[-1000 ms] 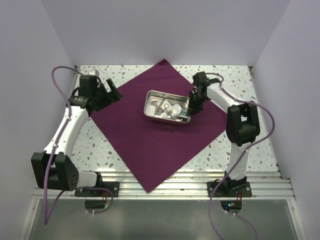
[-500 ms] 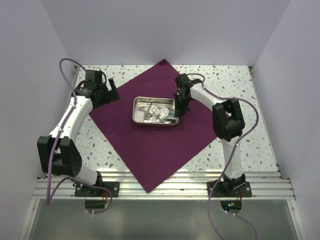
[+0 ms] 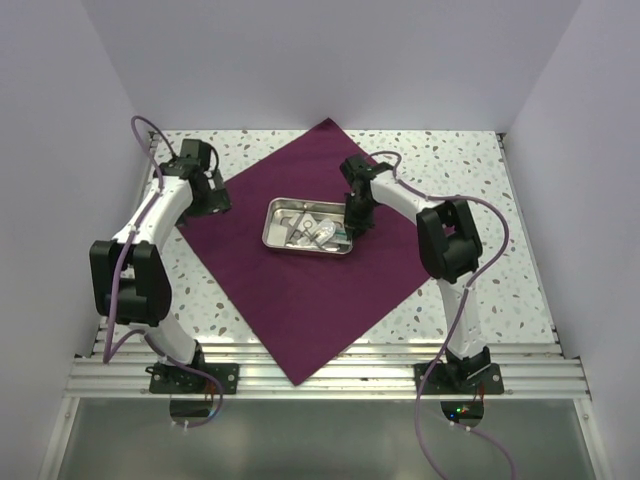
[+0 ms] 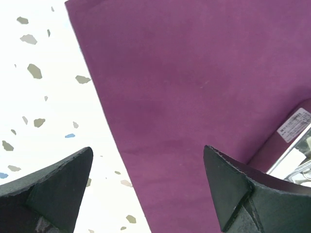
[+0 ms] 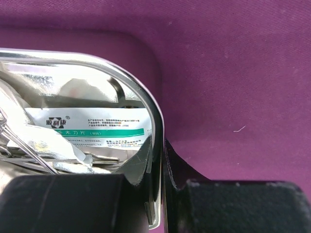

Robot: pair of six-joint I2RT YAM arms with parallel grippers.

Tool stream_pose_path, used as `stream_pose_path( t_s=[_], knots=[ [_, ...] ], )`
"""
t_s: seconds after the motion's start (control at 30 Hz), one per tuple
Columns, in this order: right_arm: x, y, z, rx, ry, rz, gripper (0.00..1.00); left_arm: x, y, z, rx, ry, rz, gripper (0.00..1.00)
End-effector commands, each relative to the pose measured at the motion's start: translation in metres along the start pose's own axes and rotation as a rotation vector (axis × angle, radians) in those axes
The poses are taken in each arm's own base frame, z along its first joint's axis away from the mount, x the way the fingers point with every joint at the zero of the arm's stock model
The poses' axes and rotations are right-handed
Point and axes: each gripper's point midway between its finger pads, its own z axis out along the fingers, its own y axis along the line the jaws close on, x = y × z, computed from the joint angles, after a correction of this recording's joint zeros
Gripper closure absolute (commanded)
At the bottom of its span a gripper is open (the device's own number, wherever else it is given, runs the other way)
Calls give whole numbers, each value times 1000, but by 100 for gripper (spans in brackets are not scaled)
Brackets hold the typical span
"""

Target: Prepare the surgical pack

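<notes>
Drape cloth of a deep purple-maroon is all we see of the surgical pack (image 3: 310,300). It is one large square sheet, spread flat on the speckled table (image 3: 470,290) and turned cornerwise. It reaches out from under the steel tray (image 3: 268,228) on every side.

At the tray's right end, the right gripper (image 3: 355,222) has its jaws clamped on the tray's wall. In the right wrist view we see the shiny rim pass between the two black fingers, one inside the tray and one outside. The cloth lies just outside the outer finger and below it, and runs on under the tray. Inside the tray, close to the inner finger, lies a white printed packet (image 5: 92,128) with a green stripe, among crumpled foil wrappers (image 5: 34,136).

Left of the tray, well apart from it, the left gripper (image 3: 212,195) has its jaws wide apart with nothing between them. In the left wrist view we see the sheet's left edge run through the gap. The finger nearer the tray is over the cloth and the other is over bare table. Neither fingertip touches the surface. A corner of the tray shows beyond the finger that is over the cloth.
</notes>
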Motion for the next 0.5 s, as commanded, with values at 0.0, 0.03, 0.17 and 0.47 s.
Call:
stream_pose_path(
  t_s=[0.0, 0.03, 0.17, 0.47],
  knots=[
    [-3, 24, -9, -44, -34, 4, 100, -11, 17, -5, -50, -28, -28, 1],
    [-2, 27, -8, -51, -32, 6, 100, -11, 16, -5, -27, -23, -43, 1],
    [4, 26, -3, -39, -19, 13, 100, -18, 13, -4, 12, -31, -62, 1],
    [19, 23, 2, -15, -8, 31, 100, -25, 21, -5, -11, -58, -51, 1]
  ],
)
